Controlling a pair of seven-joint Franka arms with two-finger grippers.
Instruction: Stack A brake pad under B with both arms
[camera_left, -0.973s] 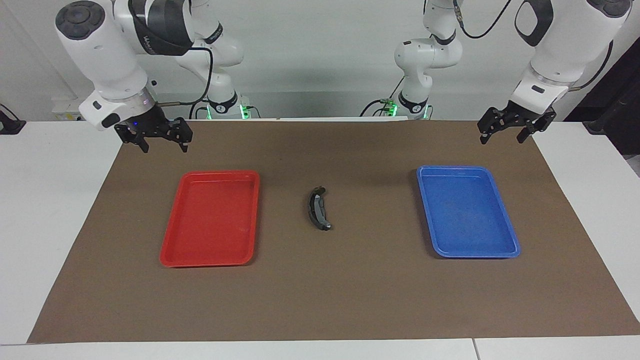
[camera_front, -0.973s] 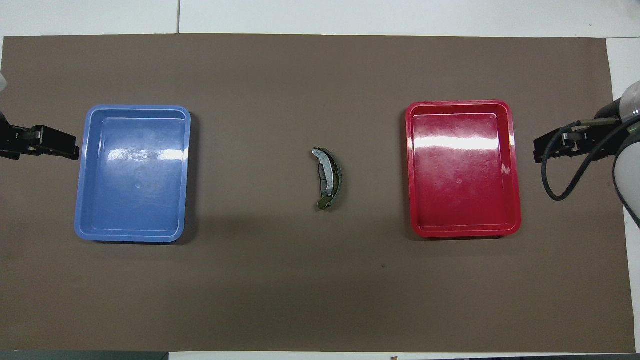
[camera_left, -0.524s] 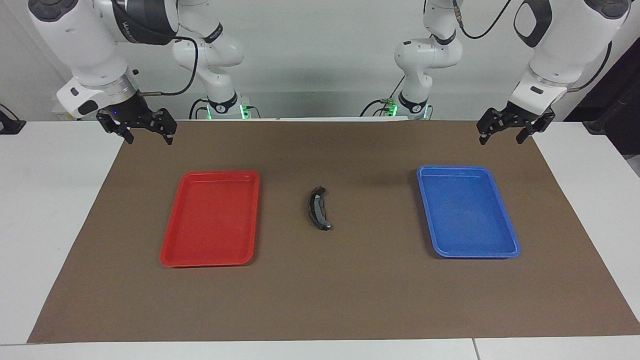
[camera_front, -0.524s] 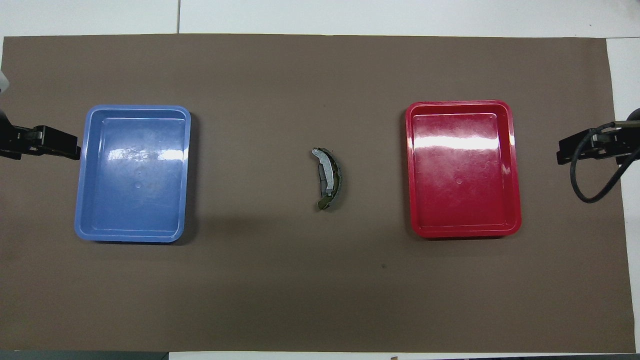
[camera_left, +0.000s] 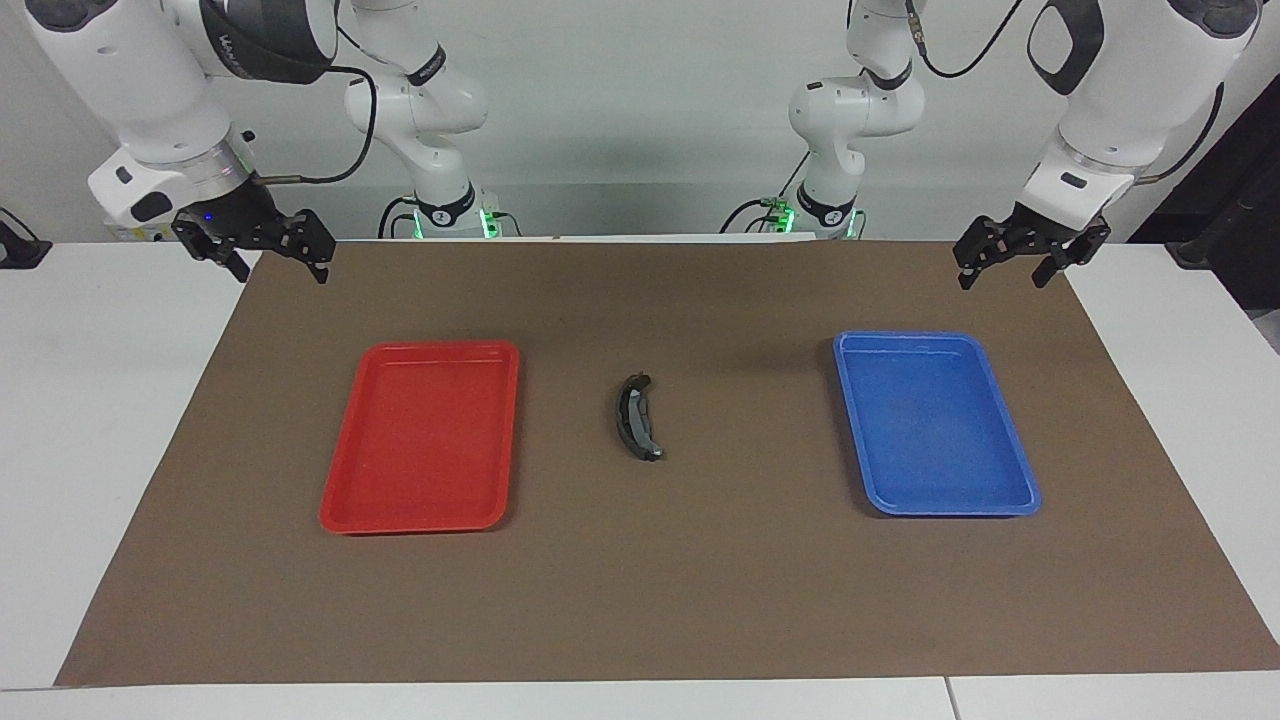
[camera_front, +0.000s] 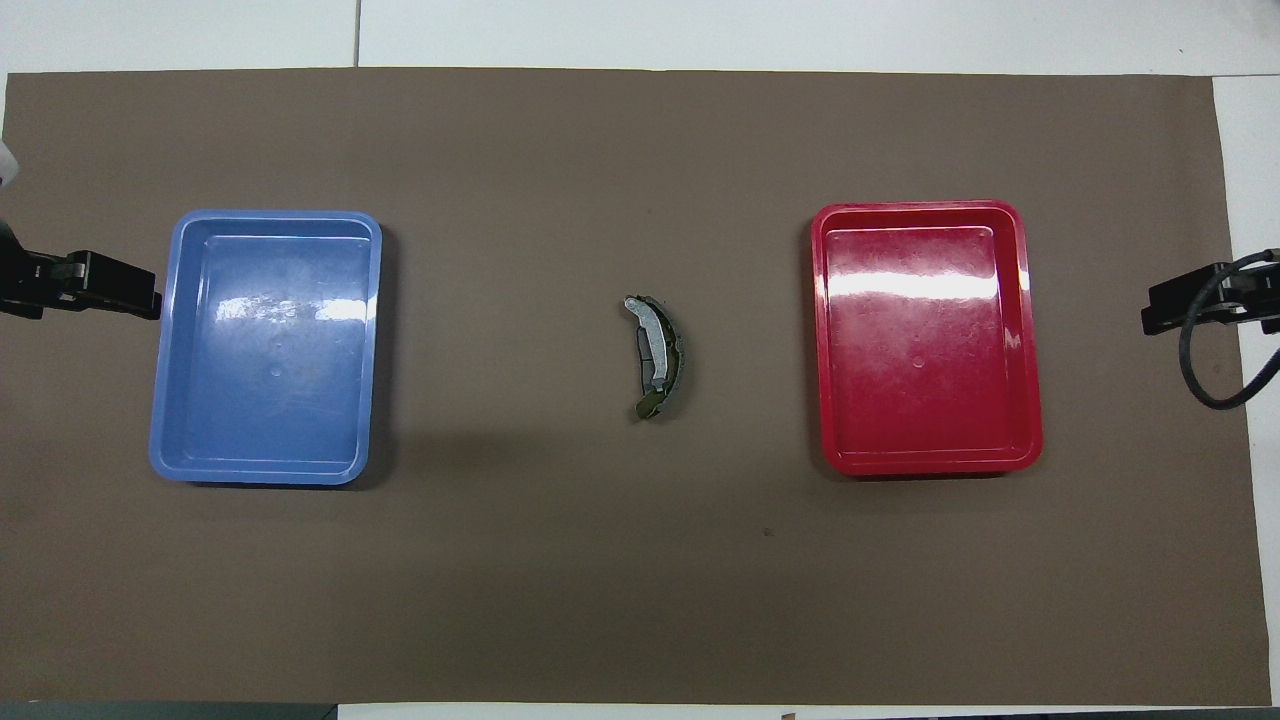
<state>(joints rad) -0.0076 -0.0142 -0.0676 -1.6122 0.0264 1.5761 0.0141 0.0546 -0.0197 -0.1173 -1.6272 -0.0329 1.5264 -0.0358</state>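
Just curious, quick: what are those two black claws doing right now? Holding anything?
Left gripper: open, empty, raised over the brown mat's edge.
Right gripper: open, empty, raised over the mat's other end.

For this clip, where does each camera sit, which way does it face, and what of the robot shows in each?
Facing view: high across the table, looking at the robots; both arms show in part, right gripper and left gripper raised over the brown mat's corners.
Overhead view: high above the robots' end, looking steeply down; only the gripper tips show at the frame's edges.
Shared: the stacked brake pads mid-mat between the red tray and blue tray, half a turn apart.
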